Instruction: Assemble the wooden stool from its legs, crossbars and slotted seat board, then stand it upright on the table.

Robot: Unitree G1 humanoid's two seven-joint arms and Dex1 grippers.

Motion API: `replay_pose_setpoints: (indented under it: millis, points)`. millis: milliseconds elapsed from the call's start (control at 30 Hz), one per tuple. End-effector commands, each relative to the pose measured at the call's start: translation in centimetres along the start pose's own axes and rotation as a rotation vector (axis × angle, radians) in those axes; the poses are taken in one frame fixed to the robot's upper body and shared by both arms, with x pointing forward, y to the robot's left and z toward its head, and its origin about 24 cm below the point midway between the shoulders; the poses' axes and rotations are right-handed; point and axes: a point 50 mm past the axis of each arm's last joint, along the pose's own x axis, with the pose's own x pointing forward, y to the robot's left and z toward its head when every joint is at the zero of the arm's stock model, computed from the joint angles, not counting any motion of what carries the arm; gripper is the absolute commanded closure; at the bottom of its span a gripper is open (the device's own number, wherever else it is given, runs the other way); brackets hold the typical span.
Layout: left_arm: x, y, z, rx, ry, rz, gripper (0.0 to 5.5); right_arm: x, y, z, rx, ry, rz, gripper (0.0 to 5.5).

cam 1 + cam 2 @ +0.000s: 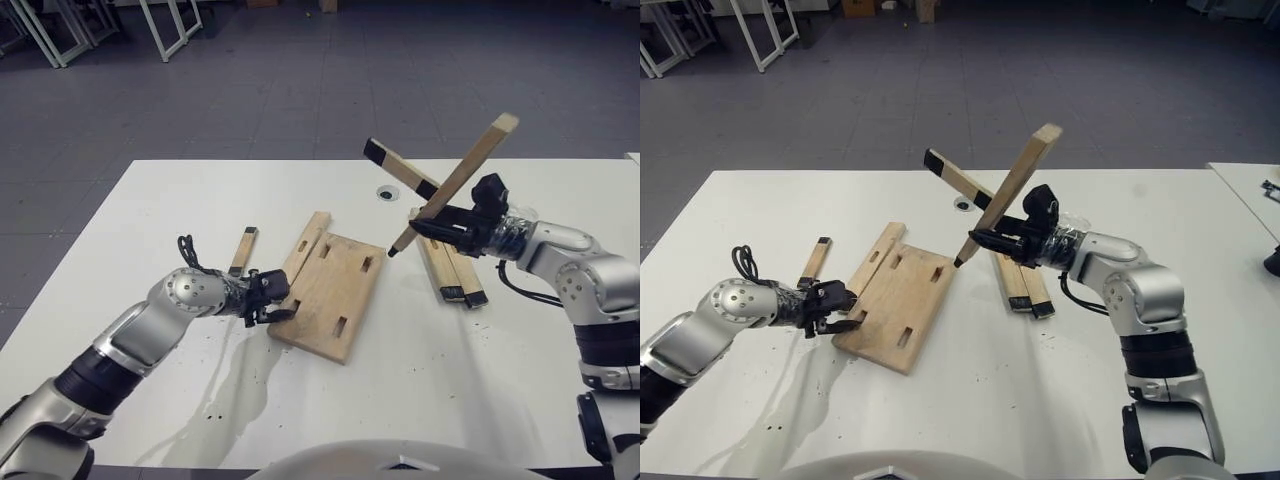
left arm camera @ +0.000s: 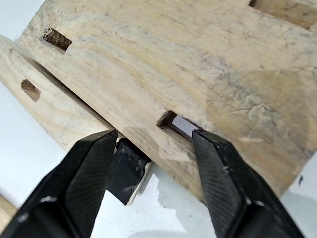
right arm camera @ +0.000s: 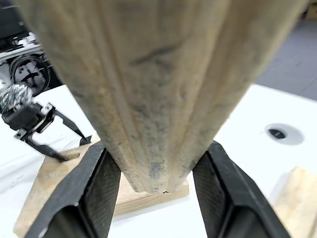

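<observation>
The slotted seat board [image 1: 335, 285] lies flat in the middle of the table. My left gripper [image 1: 272, 302] is open at the board's near-left corner, its fingers [image 2: 86, 183] straddling the board edge [image 2: 163, 74] and a black-tipped piece [image 2: 126, 168] under it. My right gripper [image 1: 435, 222] is shut on a wooden leg [image 1: 465, 170], held tilted above the table with its dark tip down near the board's far-right corner. The leg [image 3: 158, 89] sits between the pads. A crossbar sticks out behind it with its black end raised; what carries it is unclear.
Two more legs [image 1: 455, 268] lie side by side below the right gripper. A long bar [image 1: 305, 245] rests along the board's left edge, and a short black-tipped crossbar [image 1: 243, 250] lies further left. A round hole [image 1: 387, 193] is in the table at the back.
</observation>
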Motion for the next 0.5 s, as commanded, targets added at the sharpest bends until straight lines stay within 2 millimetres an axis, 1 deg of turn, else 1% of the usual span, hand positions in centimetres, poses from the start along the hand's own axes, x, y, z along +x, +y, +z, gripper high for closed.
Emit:
replay_pose_setpoints:
  millis: [33, 100, 233, 300, 433, 500]
  points:
    - [1.1, -0.5, -3.2, 0.047, 0.127, -0.095, 2.7, 1.7, -0.1, -0.4, -0.004, 0.023, 0.062, 3.47]
    - [1.7, 0.2, -3.0, 0.052, 0.109, -0.079, 2.7, 2.2, -0.1, -0.9, 0.006, 0.055, 0.095, 3.47]
    - [2.3, 0.2, -2.8, 0.062, 0.089, -0.08, 2.7, 2.7, 0.1, -1.9, 0.044, 0.07, 0.118, 3.47]
    - [2.5, 0.1, -2.7, 0.056, 0.08, -0.081, 2.7, 3.3, 0.1, -2.0, 0.062, 0.055, 0.115, 3.47]
    - [2.8, -0.1, -2.6, 0.055, 0.068, -0.094, 2.7, 4.0, -0.3, -1.5, 0.058, 0.035, 0.105, 3.47]
    - [2.8, -0.1, -2.5, 0.055, 0.064, -0.094, 2.7, 4.3, -0.7, -2.1, 0.05, 0.068, 0.09, 3.47]
